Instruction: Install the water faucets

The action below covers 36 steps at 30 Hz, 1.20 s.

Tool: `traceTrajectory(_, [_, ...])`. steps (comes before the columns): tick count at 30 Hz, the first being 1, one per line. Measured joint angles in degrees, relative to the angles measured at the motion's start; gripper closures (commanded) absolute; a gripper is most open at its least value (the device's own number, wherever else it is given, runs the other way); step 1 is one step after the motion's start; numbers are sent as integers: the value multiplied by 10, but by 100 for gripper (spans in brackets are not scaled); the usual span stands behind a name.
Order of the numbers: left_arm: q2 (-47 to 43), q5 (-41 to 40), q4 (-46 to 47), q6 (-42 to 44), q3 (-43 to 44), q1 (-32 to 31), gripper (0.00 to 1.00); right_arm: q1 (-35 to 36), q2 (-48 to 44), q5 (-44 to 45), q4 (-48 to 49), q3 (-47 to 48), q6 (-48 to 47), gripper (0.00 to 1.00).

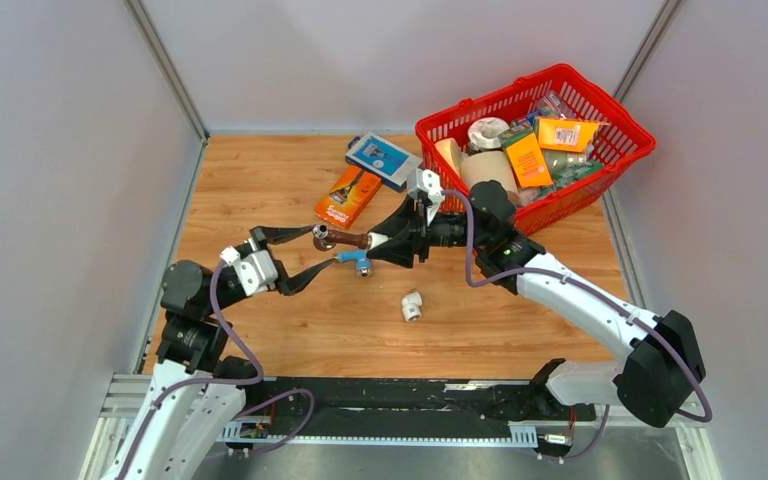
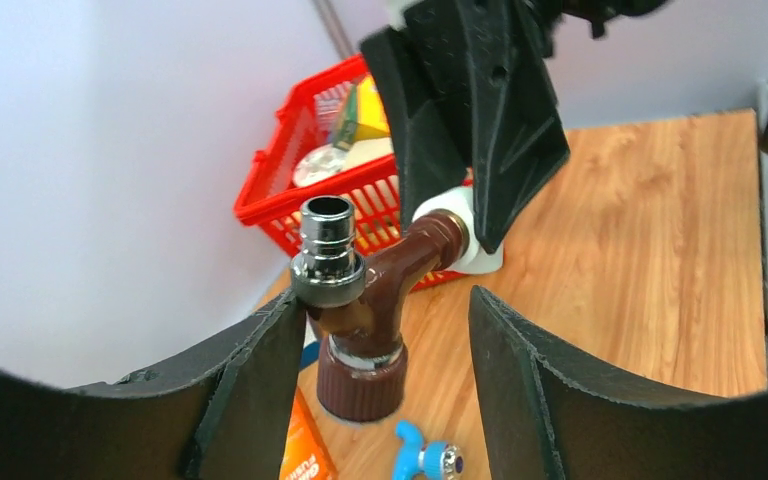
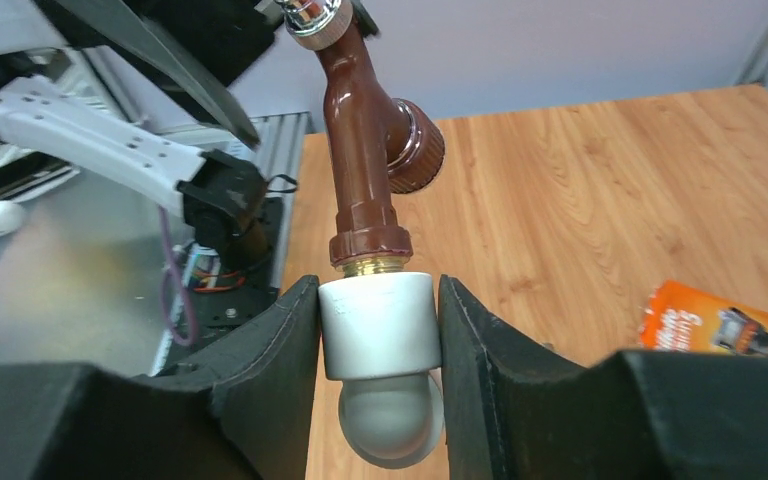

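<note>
Right fingers [image 3: 270, 360]: clamped on the white elbow [image 3: 375, 330], bracing it as a socket.
Left fingers [image 2: 260, 370]: apart, flanking the brown faucet [image 2: 370, 300], likely placed to twist it.
Faucet seat: threaded into the elbow, raised mid-bench [image 1: 260, 180].
Blue faucet [image 1: 355, 260]: lying beneath, uninstalled.

Basket [image 1: 590, 195] on table [image 1: 260, 180] (behind faucet [image 1: 345, 239]).

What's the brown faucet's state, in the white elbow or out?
In: the brown faucet sits threaded-end first inside the white elbow, clamped by right fingers.
</note>
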Motion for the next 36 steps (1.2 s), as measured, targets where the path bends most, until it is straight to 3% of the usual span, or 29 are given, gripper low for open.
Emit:
traceTrajectory(7, [-78,-207,-4,-226,5,-3,33,3,0,125,-34,0,-92,100])
traceTrajectory(13, [-54,-346,-97,-426,82,-3,32,42,1,232,-49,0,-177,100])
traceTrajectory(20, [14,-388,-170,-573,80,-3,32,65,10,285,-48,-6,-230,100])
traceTrajectory(36, [115,-425,-161,-689,49,-3,31,162,10,419,-38,-28,-337,100])
